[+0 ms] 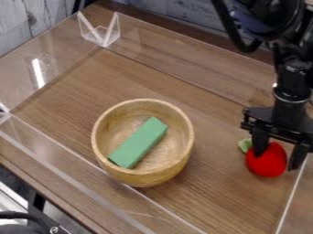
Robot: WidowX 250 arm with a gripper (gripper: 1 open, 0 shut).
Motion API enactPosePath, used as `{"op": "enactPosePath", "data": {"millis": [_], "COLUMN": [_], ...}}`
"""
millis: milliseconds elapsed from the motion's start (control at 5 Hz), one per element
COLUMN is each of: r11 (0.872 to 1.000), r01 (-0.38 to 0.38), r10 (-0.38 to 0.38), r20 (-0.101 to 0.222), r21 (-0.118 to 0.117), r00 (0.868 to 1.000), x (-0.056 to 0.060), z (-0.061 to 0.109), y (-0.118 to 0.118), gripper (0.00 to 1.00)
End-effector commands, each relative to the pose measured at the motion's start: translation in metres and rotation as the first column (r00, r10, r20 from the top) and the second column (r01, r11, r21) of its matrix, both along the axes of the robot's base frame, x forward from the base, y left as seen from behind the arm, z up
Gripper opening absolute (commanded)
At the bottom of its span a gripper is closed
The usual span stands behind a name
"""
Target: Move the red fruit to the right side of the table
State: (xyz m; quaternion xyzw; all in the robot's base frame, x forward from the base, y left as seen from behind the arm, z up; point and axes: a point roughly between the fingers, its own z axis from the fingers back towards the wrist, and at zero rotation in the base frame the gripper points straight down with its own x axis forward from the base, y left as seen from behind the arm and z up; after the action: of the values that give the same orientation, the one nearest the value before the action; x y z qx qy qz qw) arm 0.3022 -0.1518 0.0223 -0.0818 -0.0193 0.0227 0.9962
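Since the red fruit [265, 159] sits on the table [146, 78] near its right wall, I have the gripper [276, 157] spread wide astride it, releasing, well clear of the wooden bowl [143, 140].

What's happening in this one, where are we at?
A single robot arm is working at the right side of the table. Its gripper points straight down over the red fruit, fingers spread either side of it, so it looks open rather than gripping. The fruit appears to rest on the tabletop near the right acrylic wall. To the left, a wooden bowl holds a green block.
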Motion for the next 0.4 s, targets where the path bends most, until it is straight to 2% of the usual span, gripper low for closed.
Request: {"op": "enactPosePath", "data": {"millis": [0,200], "r11": [1.0,1.0], "r01": [0.014,0.001], "r10": [-0.013,-0.001], "r20": [-0.023,-0.022], "r21": [0.011,0.011], "r00": [1.0,1.0], "x": [-0.003,0.001], "z": [0.001,0.014], "y": [-0.008,-0.008], "gripper": [0.0,0.0]}}
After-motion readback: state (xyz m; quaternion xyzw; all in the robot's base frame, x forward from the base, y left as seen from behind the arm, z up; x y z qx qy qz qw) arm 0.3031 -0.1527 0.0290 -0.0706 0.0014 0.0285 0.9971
